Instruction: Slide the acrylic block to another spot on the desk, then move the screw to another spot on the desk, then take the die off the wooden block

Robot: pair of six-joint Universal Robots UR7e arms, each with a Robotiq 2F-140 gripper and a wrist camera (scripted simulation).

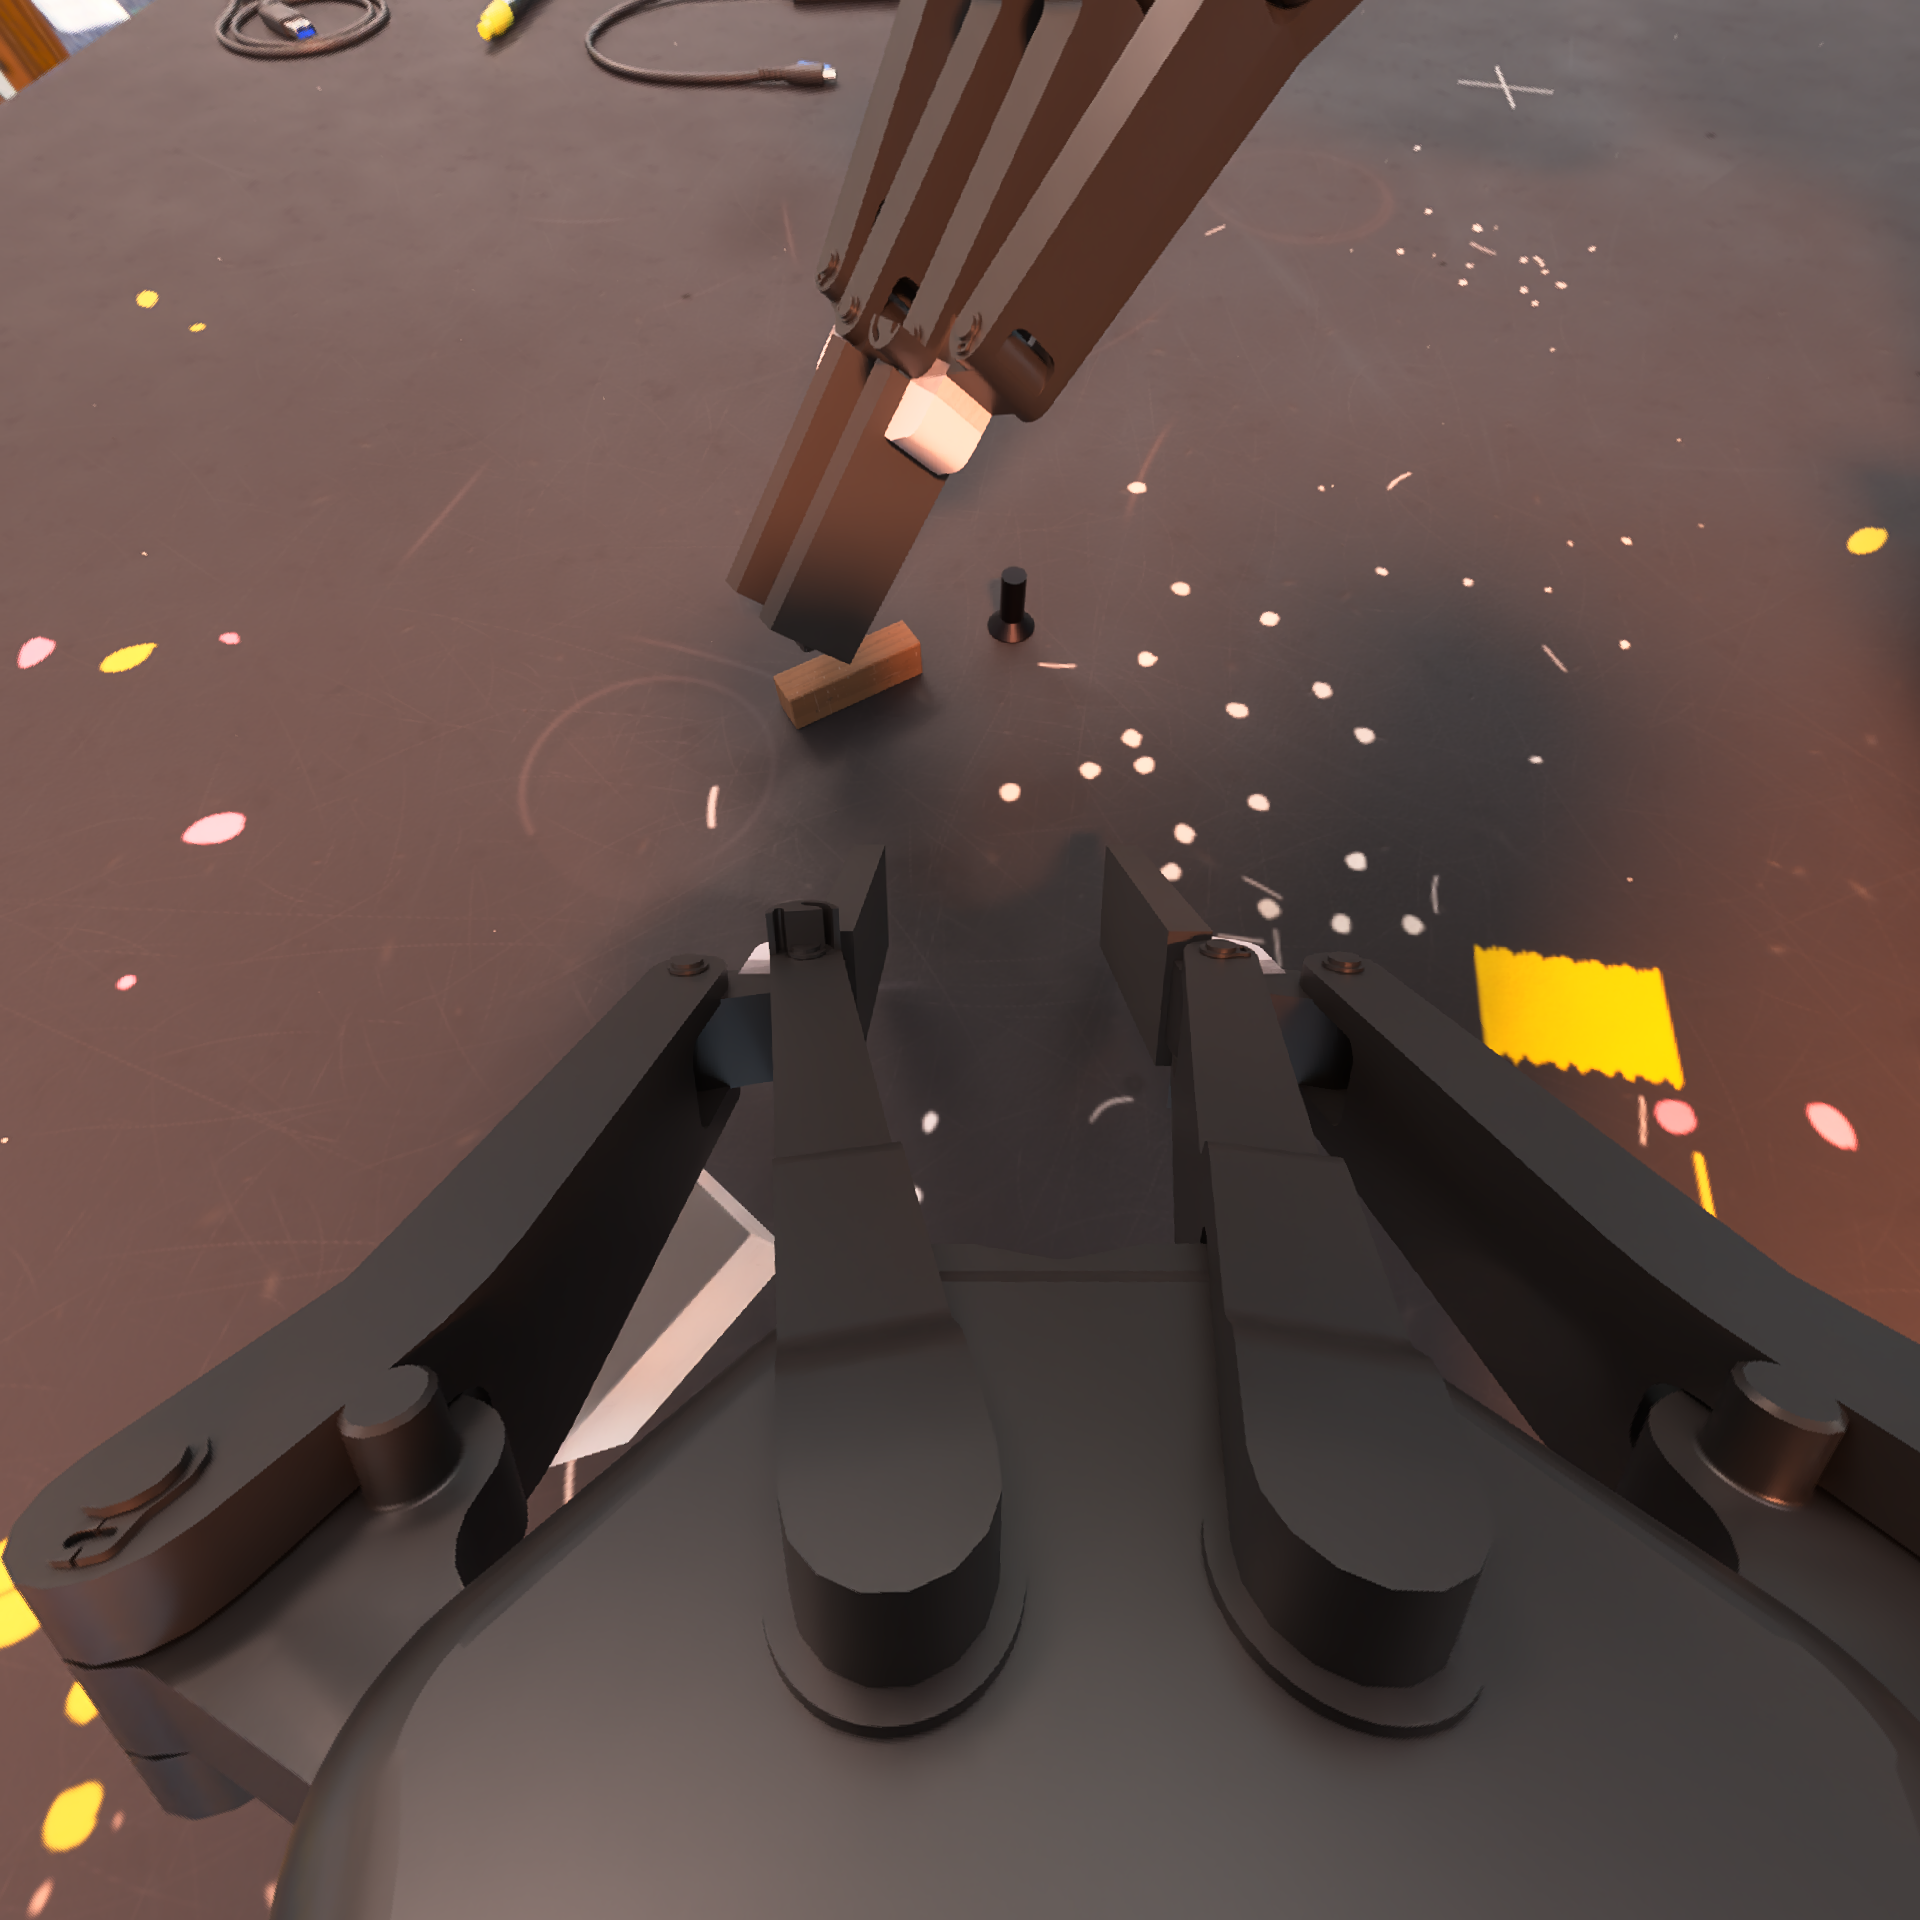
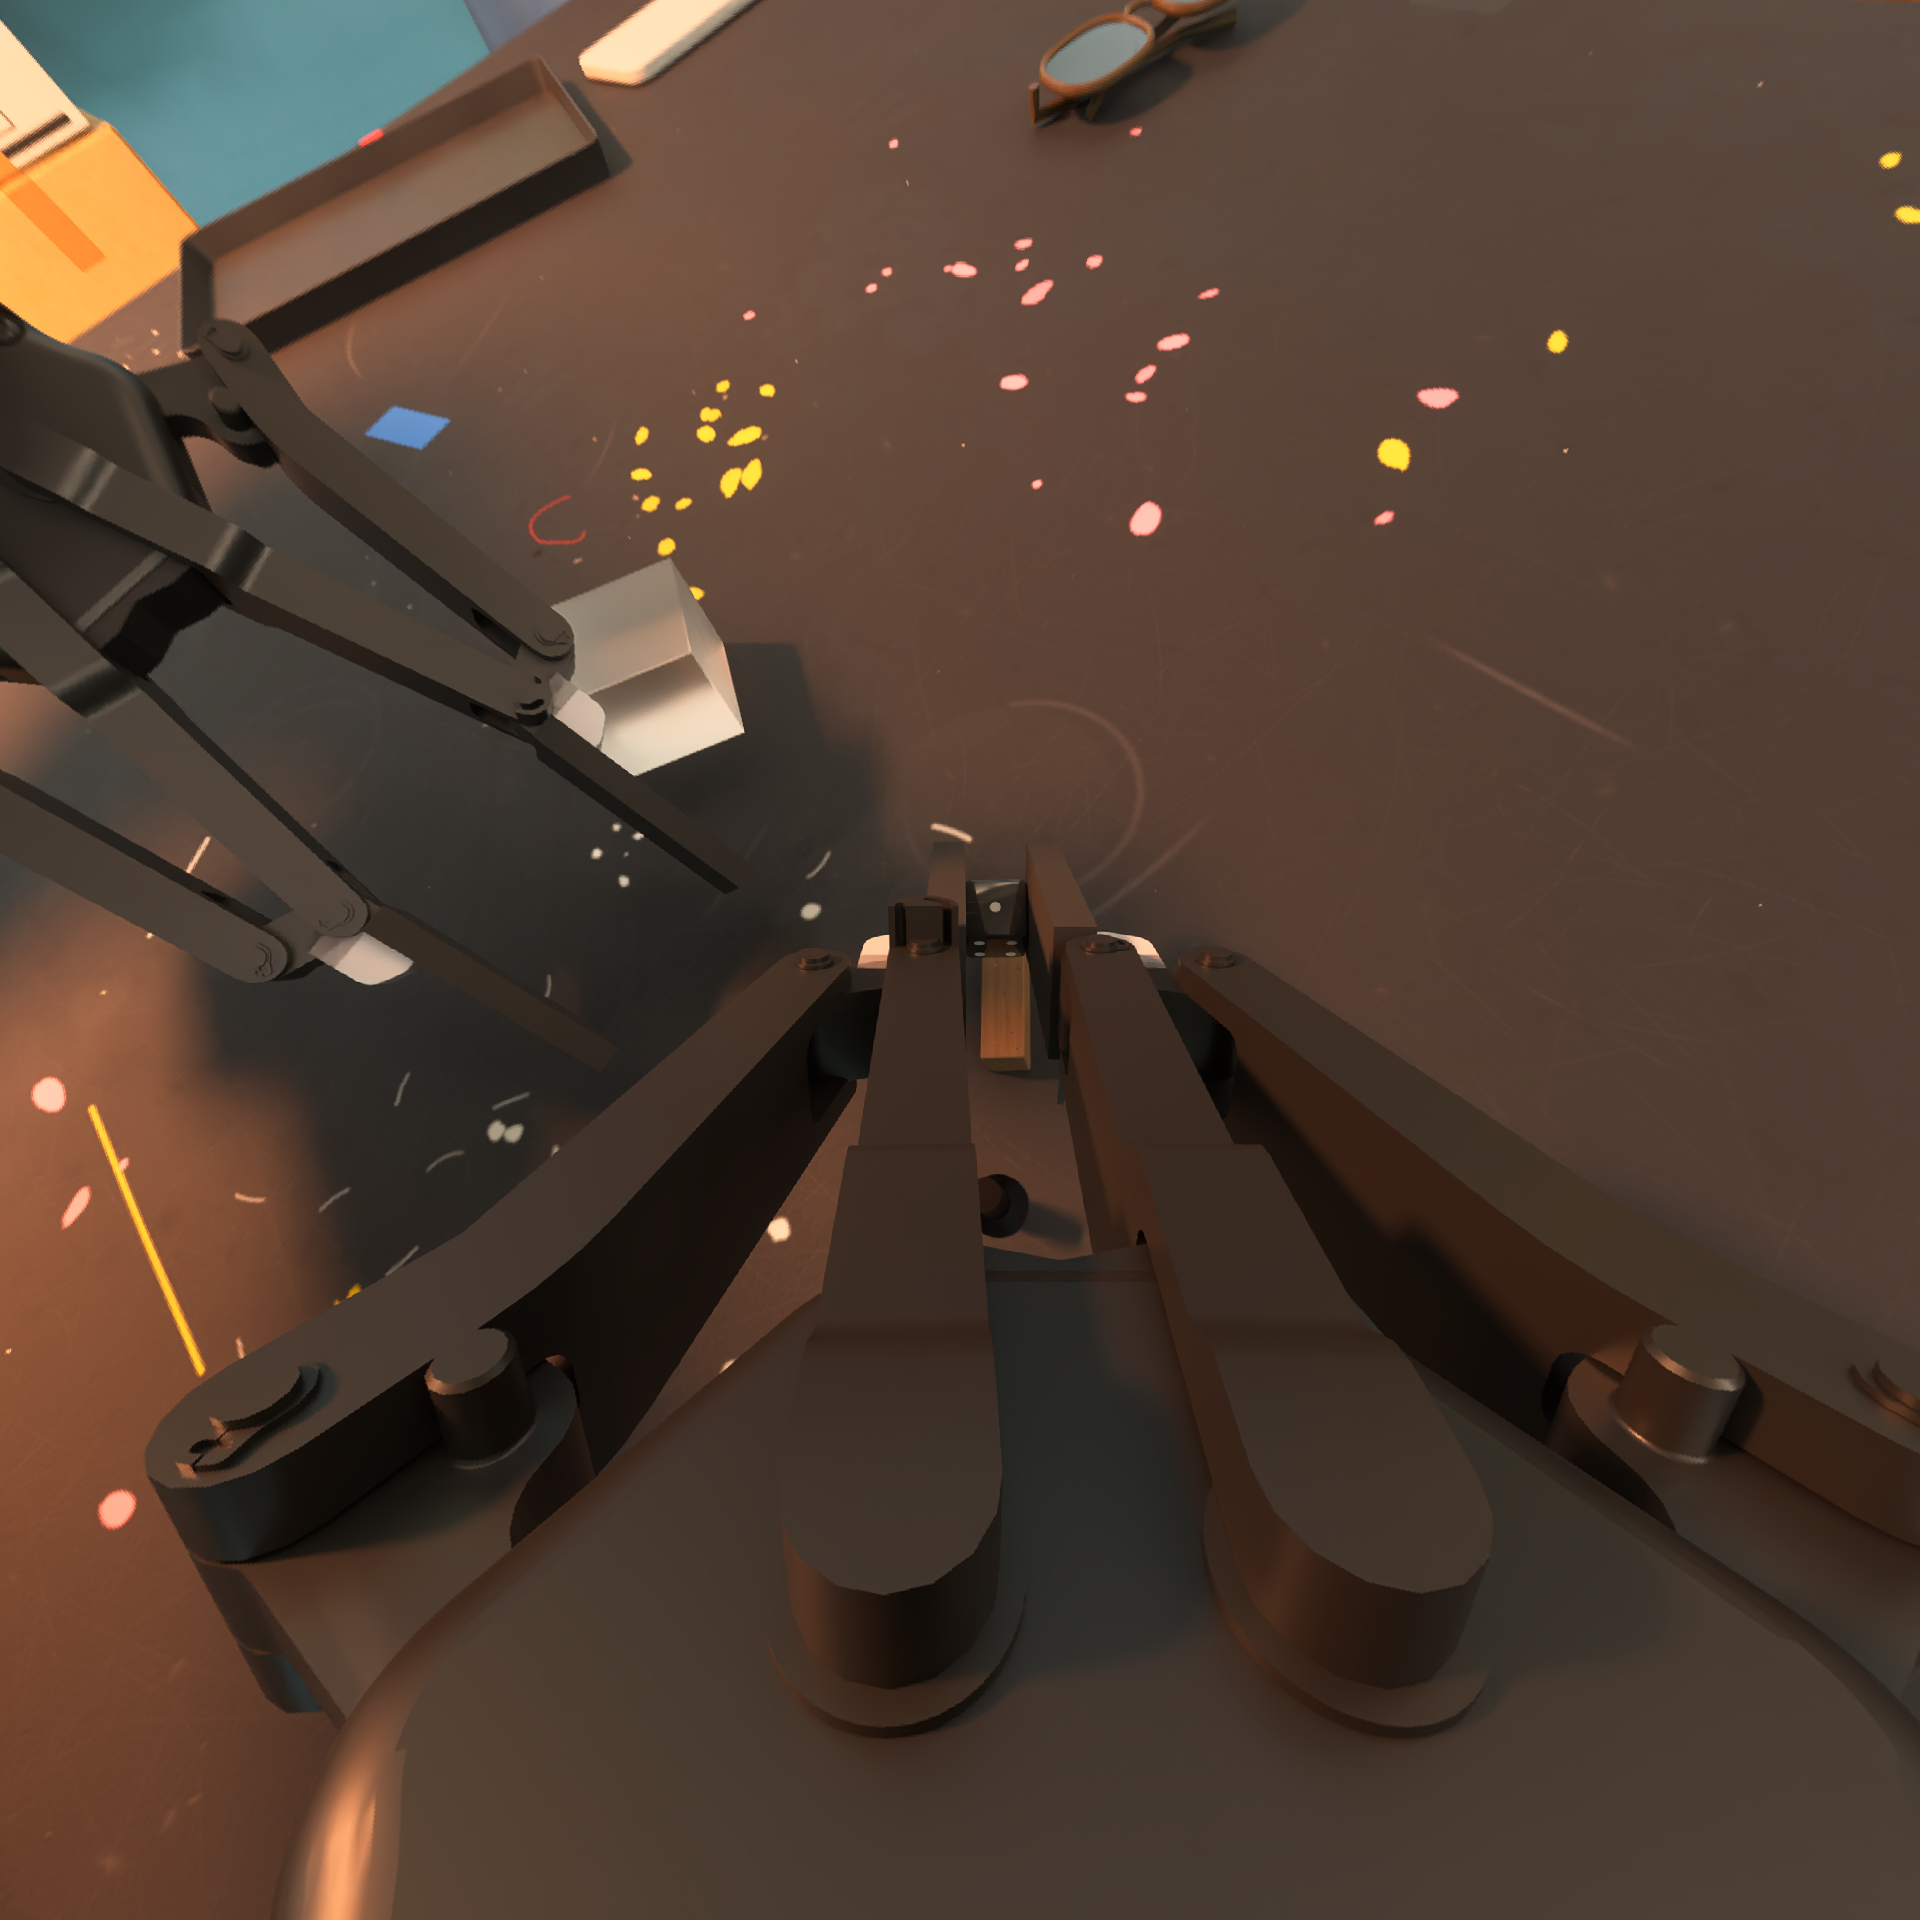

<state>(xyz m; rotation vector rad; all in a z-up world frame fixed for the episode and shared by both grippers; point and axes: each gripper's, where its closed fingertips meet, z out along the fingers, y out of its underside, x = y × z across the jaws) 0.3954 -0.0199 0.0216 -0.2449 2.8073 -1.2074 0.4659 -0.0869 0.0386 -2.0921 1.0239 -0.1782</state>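
The right gripper (image 2: 995, 914) closes on the die (image 2: 994, 920) above the block (image 2: 1004, 1013), probably to lift it; the left gripper (image 1: 995, 914) is open, empty.

The dark, paint-speckled desk (image 1: 364, 468) is carrying a wooden block (image 1: 847, 675) and an upright screw (image 1: 1011, 605) at frame centre. Cables (image 1: 707, 62) are lying along its top edge, with yellow tape (image 1: 1574, 1013) sitting right of centre.

Upright screw (image 1: 1012, 606) beside wooden block (image 1: 850, 675)

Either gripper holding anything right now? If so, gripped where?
Right gripper pinches the die by its two opposite sides, atop the wooden block. Left gripper holds nothing.
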